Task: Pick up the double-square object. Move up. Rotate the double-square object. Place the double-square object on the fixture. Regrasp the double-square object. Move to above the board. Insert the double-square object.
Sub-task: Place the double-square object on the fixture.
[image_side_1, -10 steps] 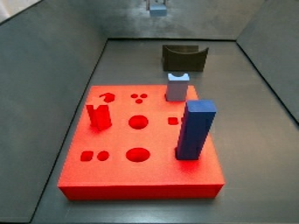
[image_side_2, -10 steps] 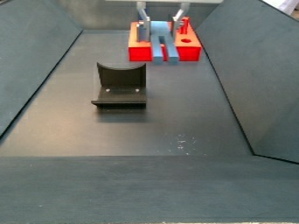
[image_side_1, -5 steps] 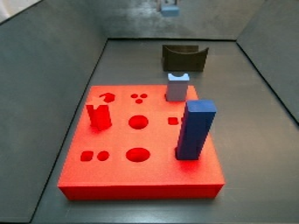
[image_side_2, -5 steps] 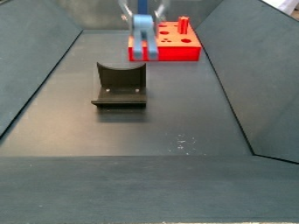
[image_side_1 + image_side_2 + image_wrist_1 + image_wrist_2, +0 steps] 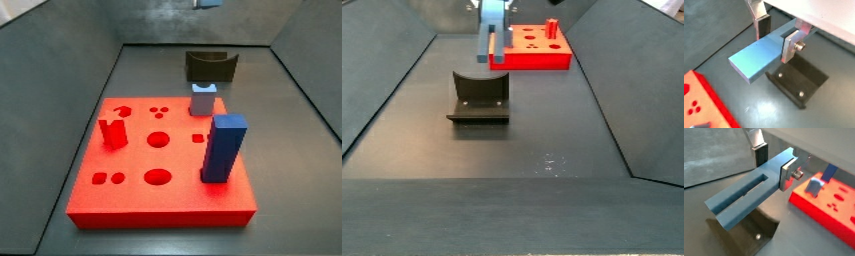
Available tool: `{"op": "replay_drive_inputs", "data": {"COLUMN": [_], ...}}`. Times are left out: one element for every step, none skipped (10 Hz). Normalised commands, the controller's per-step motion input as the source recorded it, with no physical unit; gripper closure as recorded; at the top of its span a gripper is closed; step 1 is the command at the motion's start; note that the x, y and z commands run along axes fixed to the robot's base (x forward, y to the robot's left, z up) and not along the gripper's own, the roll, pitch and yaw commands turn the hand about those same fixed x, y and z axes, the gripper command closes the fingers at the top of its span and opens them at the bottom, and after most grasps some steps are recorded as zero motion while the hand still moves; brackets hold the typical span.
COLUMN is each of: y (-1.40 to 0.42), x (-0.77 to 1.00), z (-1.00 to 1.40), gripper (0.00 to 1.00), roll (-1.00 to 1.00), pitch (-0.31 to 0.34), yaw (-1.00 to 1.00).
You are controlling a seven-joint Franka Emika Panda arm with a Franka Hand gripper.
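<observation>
End effector [image 5: 777, 36] clamps the double-square object [image 5: 757, 56] above the fixture [image 5: 798, 82].

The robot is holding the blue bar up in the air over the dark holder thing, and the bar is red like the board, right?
Not quite. The bar is pale blue, not red; only the board is red, as a wrist view shows. The rest holds: the gripper clamps the bar in the air over the dark fixture.
</observation>
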Motion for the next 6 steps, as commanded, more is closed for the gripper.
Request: {"op": "replay_drive_inputs", "data": {"y": [0.03,0.04,0.04,0.05,0.05,0.05], "x": [0.41,0.34,0.29,0.17,0.11,0.06], "z": [-0.01,-0.01,-0.01,-0.01,-0.01,-0.01], "gripper": [1.00,1.00,1.00,1.00,1.00,1.00], "roll": [-1.00,-1.00,-1.00,-0.72,-0.55,-0.37], "pitch": [0.042,0.050,0.057,0.051,0.044,0.029], "yaw": [-0.14,-0.14,-0.14,-0.12,-0.10,-0.10]}}
